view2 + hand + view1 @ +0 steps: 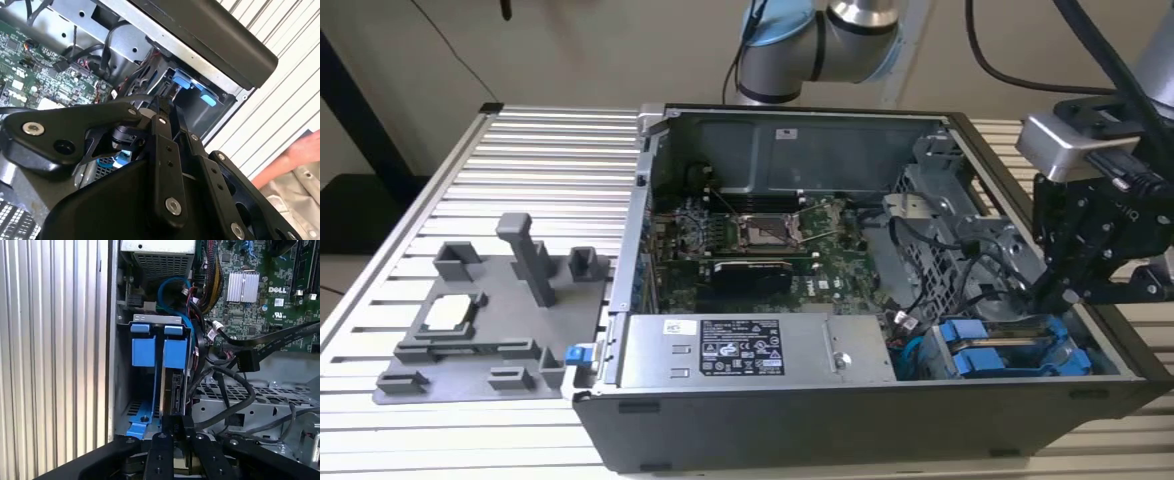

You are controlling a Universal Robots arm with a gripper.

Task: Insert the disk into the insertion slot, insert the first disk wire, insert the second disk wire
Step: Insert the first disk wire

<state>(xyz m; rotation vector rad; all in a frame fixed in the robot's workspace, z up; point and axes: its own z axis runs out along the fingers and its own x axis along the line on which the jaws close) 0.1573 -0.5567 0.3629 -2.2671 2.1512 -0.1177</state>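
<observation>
Your gripper [177,427] sits right against the near end of the disk [176,387], which is seated in the insertion slot [156,318] at a corner of the computer case [854,425]. The jaws are drawn close together, and you cannot tell whether they pinch anything. The disk shows a narrow dark edge framed in bright blue plastic, just beside a second blue carrier [142,351].
</observation>
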